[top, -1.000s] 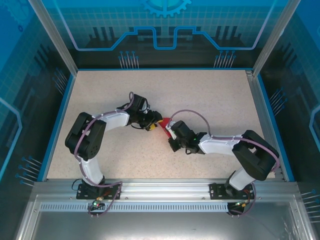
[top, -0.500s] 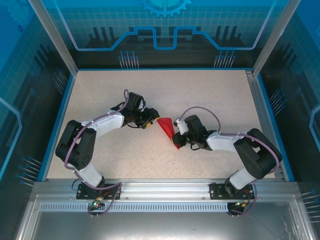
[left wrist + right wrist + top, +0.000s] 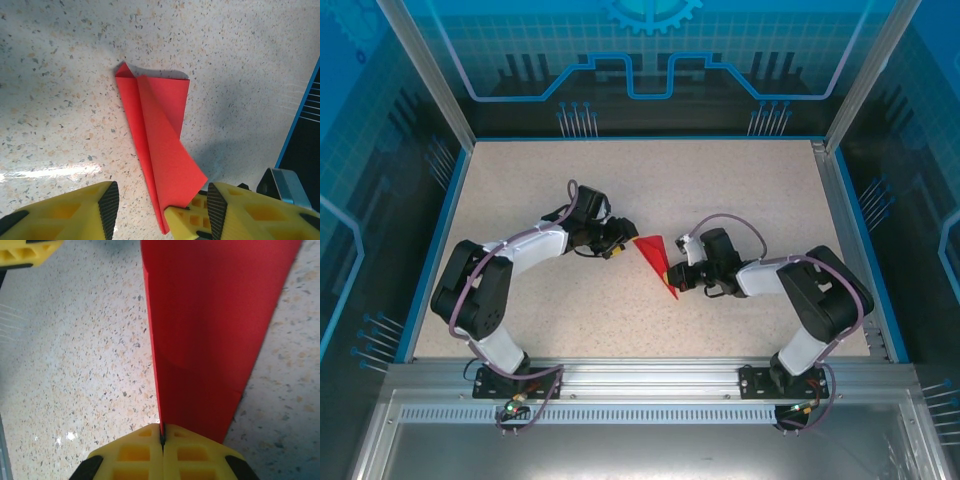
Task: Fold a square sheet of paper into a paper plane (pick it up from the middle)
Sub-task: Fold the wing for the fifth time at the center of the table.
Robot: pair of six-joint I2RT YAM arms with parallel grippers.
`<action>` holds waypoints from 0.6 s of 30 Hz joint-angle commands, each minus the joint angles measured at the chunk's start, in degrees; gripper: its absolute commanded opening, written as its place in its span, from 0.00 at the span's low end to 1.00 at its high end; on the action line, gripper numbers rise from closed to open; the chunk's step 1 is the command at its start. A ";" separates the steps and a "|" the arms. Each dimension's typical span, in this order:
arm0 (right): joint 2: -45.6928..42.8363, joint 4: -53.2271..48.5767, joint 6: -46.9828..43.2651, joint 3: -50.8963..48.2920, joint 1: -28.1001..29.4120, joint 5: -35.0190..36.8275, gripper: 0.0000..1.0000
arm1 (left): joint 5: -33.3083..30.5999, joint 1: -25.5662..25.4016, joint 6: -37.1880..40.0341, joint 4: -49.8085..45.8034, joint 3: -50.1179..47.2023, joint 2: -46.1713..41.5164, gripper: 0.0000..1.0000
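Top external view, going big to small: the speckled beige surface [image 3: 740,200] takes up the middle of the cell, with blue circuit-style graphics and a gear shape on the walls [image 3: 650,60] behind it. The left arm [image 3: 520,250] and right arm [image 3: 790,280] both bend inward so their tips meet near the centre, and the red paper plane [image 3: 656,262] sits right between them, wide end toward the left arm and sharp tip pointing back toward the near edge. From the right wrist camera, the right fingers [image 3: 140,455] are clenched tight on the plane [image 3: 210,315], the thin folded edge caught in the seam between the two yellow pads. My guess is they hold it by the fold so the creases stay put while the flaps get sorted. From the left wrist camera, the left fingers [image 3: 75,215] are released and spread, standing beside the wide end of the plane [image 3: 160,150] without gripping it. They look parked close so they can press or tidy a wing next. One flap lifts a bit and throws a shadow, and I can't tell if the rest lies flat on the surface or hangs just above it. As for brands or labels, I can't read any writing anywhere, just the wall artwork.
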 commanded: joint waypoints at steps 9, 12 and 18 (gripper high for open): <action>6.34 4.29 7.19 1.50 -6.31 -14.96 0.00 | 1.75 -0.17 1.99 1.95 -2.66 -0.34 0.46; 8.65 3.63 8.81 2.65 -7.61 -17.39 0.00 | 2.47 -0.24 2.20 3.79 -3.55 -0.26 0.44; 11.48 6.90 13.51 3.03 -10.23 -22.53 0.00 | 3.63 -0.77 2.59 5.29 -4.05 0.70 0.43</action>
